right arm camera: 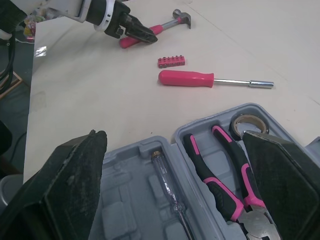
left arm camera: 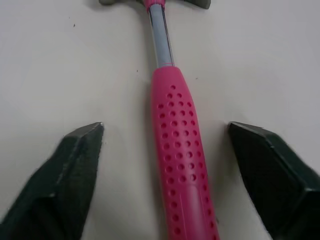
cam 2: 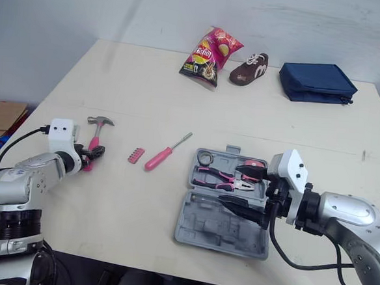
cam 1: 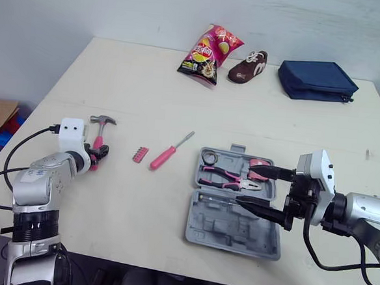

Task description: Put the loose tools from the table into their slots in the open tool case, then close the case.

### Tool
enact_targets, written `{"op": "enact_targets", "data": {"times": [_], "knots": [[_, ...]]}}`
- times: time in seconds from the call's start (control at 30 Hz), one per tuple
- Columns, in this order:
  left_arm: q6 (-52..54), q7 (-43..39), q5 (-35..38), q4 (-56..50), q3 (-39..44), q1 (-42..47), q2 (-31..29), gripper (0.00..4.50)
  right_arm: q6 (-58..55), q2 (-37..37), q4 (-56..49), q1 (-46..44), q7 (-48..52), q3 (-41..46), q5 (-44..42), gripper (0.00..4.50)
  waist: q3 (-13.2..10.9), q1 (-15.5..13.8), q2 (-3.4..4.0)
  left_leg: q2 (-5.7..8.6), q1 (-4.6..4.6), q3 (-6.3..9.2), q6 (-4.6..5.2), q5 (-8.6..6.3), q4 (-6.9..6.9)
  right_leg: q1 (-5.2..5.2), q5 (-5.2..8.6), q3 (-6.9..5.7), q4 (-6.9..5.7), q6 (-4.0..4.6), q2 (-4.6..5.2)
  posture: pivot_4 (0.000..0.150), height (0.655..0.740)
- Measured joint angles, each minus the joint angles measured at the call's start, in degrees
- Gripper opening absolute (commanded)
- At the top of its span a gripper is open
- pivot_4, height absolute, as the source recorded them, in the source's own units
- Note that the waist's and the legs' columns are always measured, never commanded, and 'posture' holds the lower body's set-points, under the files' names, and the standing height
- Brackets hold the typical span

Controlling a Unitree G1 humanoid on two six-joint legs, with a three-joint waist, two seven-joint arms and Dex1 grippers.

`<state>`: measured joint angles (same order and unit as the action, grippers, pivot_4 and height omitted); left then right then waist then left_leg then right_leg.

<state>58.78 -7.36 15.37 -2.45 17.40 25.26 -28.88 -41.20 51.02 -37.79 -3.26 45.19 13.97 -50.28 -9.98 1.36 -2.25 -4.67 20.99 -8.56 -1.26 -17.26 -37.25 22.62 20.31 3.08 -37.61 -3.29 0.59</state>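
both grippers open, hammer between the left fingers

the left gripper's (left arm camera: pixel 165 127) two black fingers (left arm camera: pixel 75 165) stand spread apart, one on each side of the pink grip of the hammer (cam 1: pixel 100 136), and we see bare table between each fingertip and the grip, so nothing is clamped. the hammer lies flat on the table (cam 1: pixel 116 78), its steel head pointing away from the gripper.

the right gripper (cam 1: pixel 244 183) also has its fingers wide apart and holds nothing. it hangs over the tool case (cam 1: pixel 232 240), which lies open near the table's front edge. in the case's far half we see the pink-and-black pliers (right arm camera: pixel 220 170) and, beside them, a roll of tape (right arm camera: pixel 245 125). a slim clear-handled screwdriver (right arm camera: pixel 167 185) lies in the near half.

between the hammer and the case, loose on the table, lie a pink-handled screwdriver (cam 1: pixel 166 155) and, just beside its handle, a small pink bit strip (cam 1: pixel 139 154).

along the far edge, well apart from the tools, sit a red chip bag (cam 1: pixel 210 52), a brown shoe (cam 1: pixel 249 66) and a dark blue pouch (cam 1: pixel 315 79).
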Motion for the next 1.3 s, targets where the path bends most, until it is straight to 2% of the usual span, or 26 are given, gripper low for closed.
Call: {"op": "enact_targets", "data": {"times": [0.07, 0.13, 0.17, 0.37, 0.47, 0.57, 0.73, 0.83, 0.93, 1.17, 1.3], "knots": [[-0.46, -0.01, -0.06, 1.11, 0.01, 0.73, 0.11, 1.59, -0.01, 0.01, -0.01, -0.02, -0.01, 0.03, -0.1, 4.5, 0.0, -0.07, 0.0, 0.0, 0.02, 0.0, 0.0, 0.0, -0.05, 0.0, 0.0, 0.0, 0.0, 0.0, 0.01, 0.15, 0.74], [-0.94, -0.3, -0.37, 1.44, -0.36, 0.96, 0.0, 0.69, -0.1, 0.11, 0.02, -0.04, 0.14, 0.18, -0.35, 4.5, 0.0, -0.02, 0.0, 0.0, 0.04, -0.01, 0.01, 0.0, -0.08, 0.0, -0.01, 0.0, 0.0, -0.01, 0.02, 0.15, 0.74], [-1.07, -0.74, -0.35, 1.24, -0.66, 0.96, -0.33, 0.56, -0.1, 0.27, 0.09, -0.1, 0.38, 0.28, -0.36, 4.5, 0.0, 0.01, 0.0, 0.0, 0.04, 0.0, 0.01, 0.0, -0.08, 0.0, -0.01, 0.0, 0.0, -0.01, 0.02, 0.15, 0.74], [-2.78, -11.85, 1.59, -7.09, -4.23, -0.92, -9.3, 0.56, -0.07, 1.75, 1.36, -1.4, 2.27, 0.44, -0.23, 4.5, -0.12, 0.45, -0.21, -0.05, 0.2, -0.03, -0.13, 0.07, 0.04, 0.21, 0.02, -0.02, 0.01, 0.04, -0.02, 0.15, 0.74], [-6.11, -20.32, 3.54, -13.94, -8.93, 0.61, -13.08, 0.56, -0.39, 3.84, 0.98, 2.79, 3.98, 3.52, -0.27, 4.5, -0.15, -0.29, -0.16, -0.02, 0.26, 0.01, -0.12, 0.06, 0.07, 0.18, 0.04, -0.03, 0.15, 0.04, -0.01, 0.15, 0.74], [-9.31, -28.25, 4.68, -17.55, -16.76, 4.4, -14.21, 0.56, -0.42, 7.15, -0.81, 8.47, 7.39, 7.31, 0.18, 4.5, -0.16, -0.91, -0.15, 0.0, 0.24, -0.03, -0.09, 0.04, 0.05, 0.12, 0.03, -0.02, 0.22, 0.04, -0.02, 0.15, 0.74], [-10.4, -39.72, 8.93, -19.5, -27.15, 9.37, -12.13, 0.56, -0.65, 8.05, -3.93, 14.46, 9.95, 9.6, 0.68, 4.5, -0.17, -0.11, -0.14, -0.04, 0.19, -0.05, -0.09, 0.06, 0.0, 0.1, 0.03, 0.02, 0.11, 0.03, -0.12, 0.15, 0.74], [-10.47, -43.8, 9.26, -19.42, -31.84, 11.46, -11.9, 0.56, -0.81, 8.0, -5.66, 19.51, 10.49, 11.85, 1.8, 4.5, -0.18, 0.59, -0.12, -0.05, 0.1, -0.02, -0.15, 0.14, 0.01, 0.1, 0.03, 0.09, 0.02, 0.03, -0.19, 0.15, 0.74], [-8.39, -45.71, 8.72, -19.46, -38.76, 14.81, -9.38, 0.56, -0.4, 7.97, -6.3, 26.35, 11.79, 14.44, 5.54, 4.5, -0.19, 0.25, -0.09, 0.02, 0.16, 0.07, -0.08, 0.2, -0.04, 0.06, 0.03, 0.12, 0.0, -0.03, -0.18, 0.15, 0.74], [-7.56, -46.01, 5.39, -17.32, -49.27, 17.66, -1.71, 0.56, -0.44, 6.9, -7.21, 31.46, 11.55, 16.49, 8.29, 4.5, -0.19, 0.39, -0.1, 0.04, 0.16, 0.07, -0.03, 0.21, -0.07, 0.05, 0.0, 0.18, -0.01, -0.09, -0.2, 0.15, 0.74], [-7.57, -44.61, -1.45, -14.79, -57.41, 21.35, 0.46, 0.56, -0.43, 6.4, -6.77, 33.54, 11.77, 18.65, 9.56, 4.5, -0.19, 0.29, -0.09, 0.07, 0.13, 0.08, -0.03, 0.22, -0.13, 0.02, 0.0, 0.2, -0.02, -0.09, -0.2, 0.15, 0.74]]}}
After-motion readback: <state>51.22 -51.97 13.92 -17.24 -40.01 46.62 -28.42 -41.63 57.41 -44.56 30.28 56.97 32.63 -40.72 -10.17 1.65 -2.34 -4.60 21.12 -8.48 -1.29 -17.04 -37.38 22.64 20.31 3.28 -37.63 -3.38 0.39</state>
